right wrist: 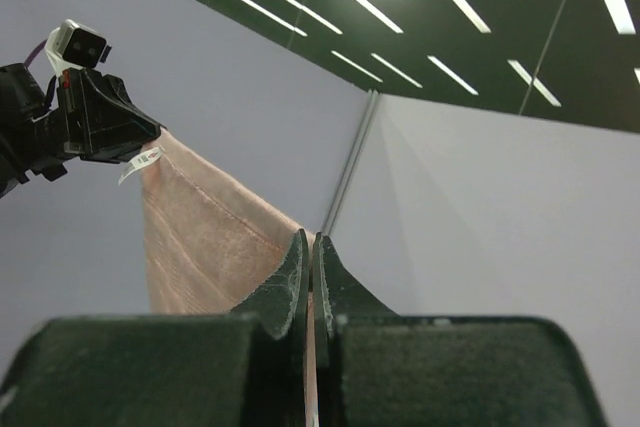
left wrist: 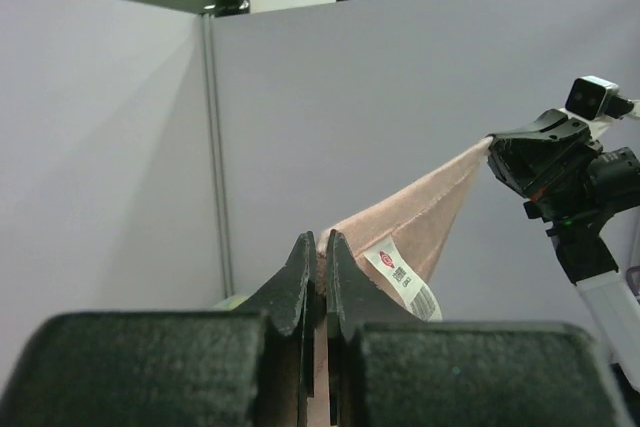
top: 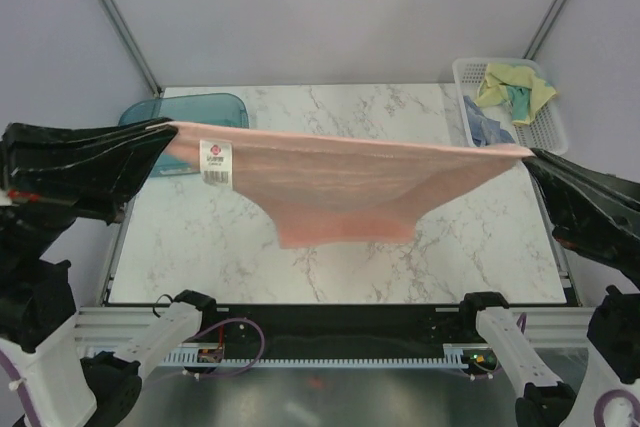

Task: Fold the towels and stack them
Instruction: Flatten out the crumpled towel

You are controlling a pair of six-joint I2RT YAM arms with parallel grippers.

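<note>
Salmon-pink towel [top: 345, 182] hangs stretched above the marble worktop [top: 200, 247], from left edge to right, its middle sagging. It looks soft, light and limp, best held by its top corners, where the left gripper [top: 172, 131] and right gripper [top: 528, 153] each pinch it.

Salmon-pink towel [top: 340, 182] hangs stretched between both tools. Left gripper [top: 172, 129] is clamped on one corner, right gripper [top: 530, 153] on the opposite corner. White tag [top: 215, 162] dangles just beside the left tips. Teal tray [top: 190, 107] lies beyond the left gripper. Mesh basket [top: 560, 132] sits beyond the right gripper.
</note>
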